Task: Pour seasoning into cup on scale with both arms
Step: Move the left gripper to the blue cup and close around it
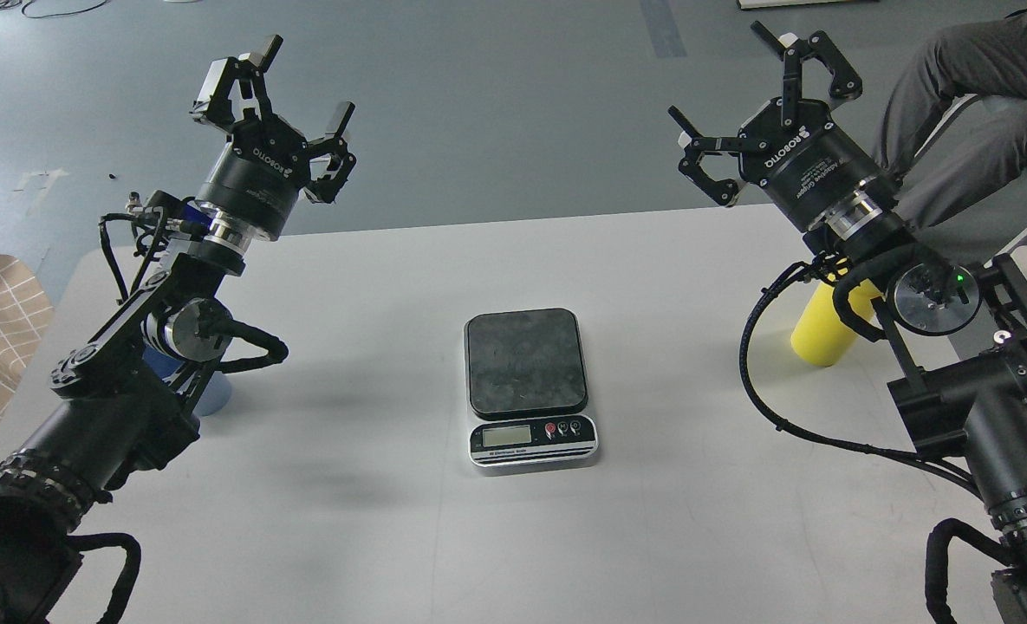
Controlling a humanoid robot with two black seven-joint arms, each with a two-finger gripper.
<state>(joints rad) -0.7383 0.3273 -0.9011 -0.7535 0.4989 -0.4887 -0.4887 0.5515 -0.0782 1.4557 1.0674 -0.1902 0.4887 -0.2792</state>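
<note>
White table [374, 537]: cup [211, 397] behind left arm, seasoning [818, 338] behind right.

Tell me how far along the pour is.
Nothing looks done: the scale platform is bare. Nothing is in hand; left gripper and right gripper are open, raised. Left: put the cup on it, then pour from the seasoning.

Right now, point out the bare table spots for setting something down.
The scale has bare table all around: behind it to the far edge, in front to the near edge, and wide strips on both sides. It is crowded at the left, where the cup sits under the left arm, and at the right, around the yellow bottle.
</note>
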